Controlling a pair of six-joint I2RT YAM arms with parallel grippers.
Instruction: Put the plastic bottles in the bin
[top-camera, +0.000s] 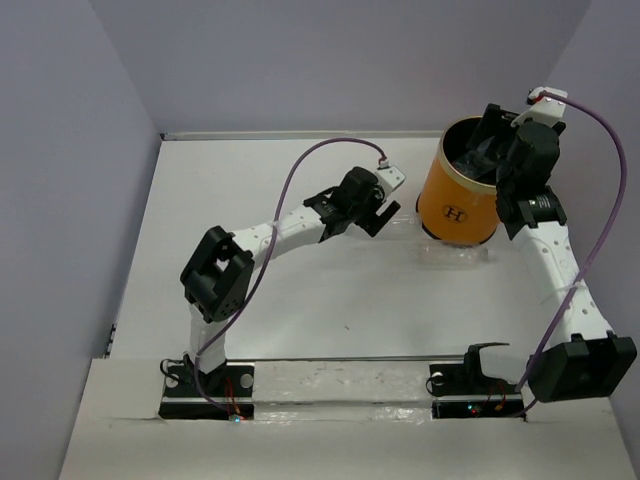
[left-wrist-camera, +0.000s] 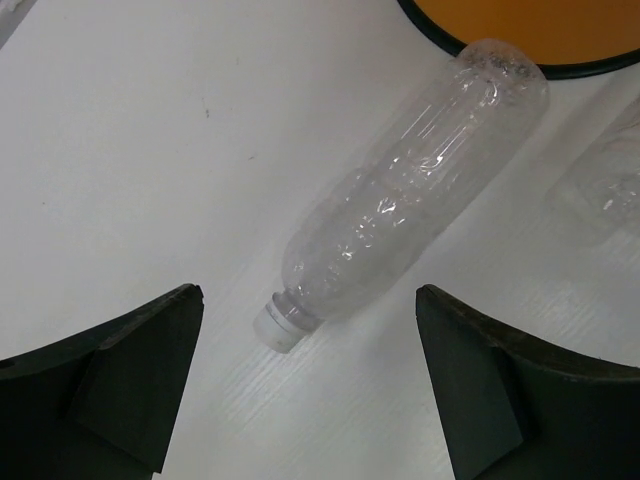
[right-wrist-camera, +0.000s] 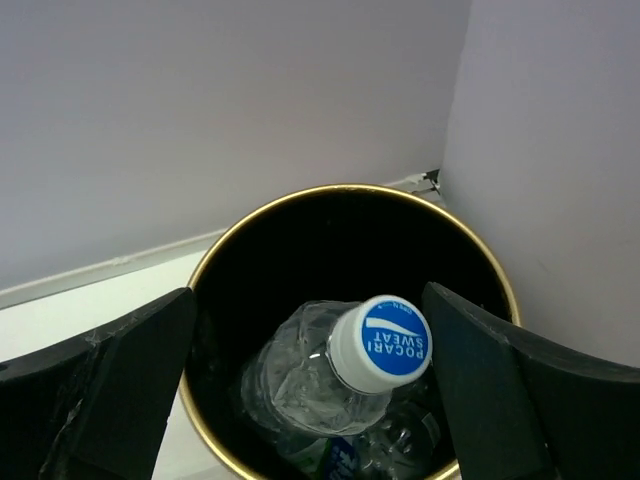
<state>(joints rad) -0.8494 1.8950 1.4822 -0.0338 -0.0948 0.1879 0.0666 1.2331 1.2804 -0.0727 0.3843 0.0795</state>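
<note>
Left claw (left-wrist-camera: 307, 295) is spread wide open and holding nothing, hanging low over the table (left-wrist-camera: 140, 150) just beside the bin (top-camera: 455, 200). Looking down between its fingers there's a clear bottle (left-wrist-camera: 410, 190) lying on its side, white-capped end pointing away from the bin. Its bottom end is right at the bin's foot, maybe touching, hard to say from this angle. A second bottle (left-wrist-camera: 605, 175) lies next to it, also near the bin's base, but it's only partly in view. Right claw (right-wrist-camera: 308, 292) sits straight above the bin's mouth, fingers wide apart too and gripping nothing. Inside the bin a blue-cap bottle (right-wrist-camera: 300, 385) stands tilted, cap up, not touching either finger. There's a lower bottle (right-wrist-camera: 345, 460) under it showing a bit of blue label.
</note>
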